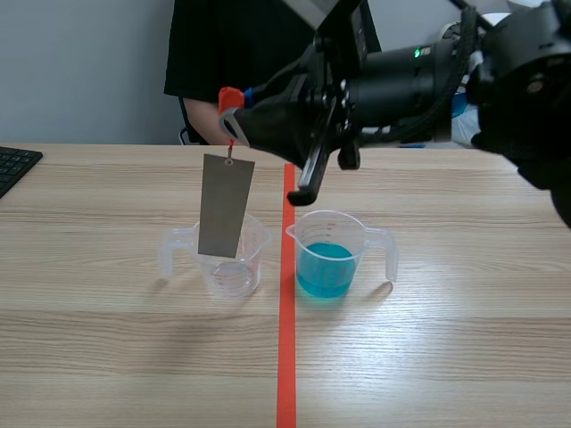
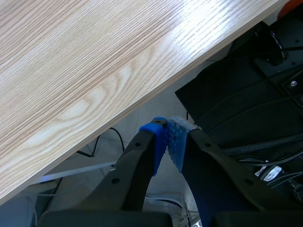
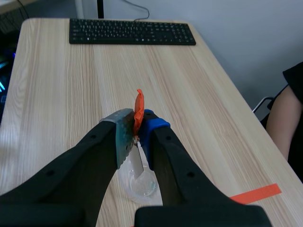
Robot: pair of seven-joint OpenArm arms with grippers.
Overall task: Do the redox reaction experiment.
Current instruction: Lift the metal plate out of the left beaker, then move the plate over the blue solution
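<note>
Right pincer (image 1: 234, 120) clamps the orange tab (image 1: 230, 96), metal strip (image 1: 223, 205) hanging at the clear cup (image 1: 254, 267); the next move is probably to dip the strip into the blue cup (image 1: 330, 234). Left pincer (image 2: 168, 139) closed, empty.

We see a light wood-grain bench (image 1: 464, 357), smooth with a soft sheen. The grey strip (image 1: 224, 205) looks like matt metal. The cup with a little clear liquid and the blue-filled cup (image 1: 332, 260) are clear glossy plastic. The right claw (image 3: 137, 130) is matt black plastic with dotted pads (image 3: 124, 138).
</note>
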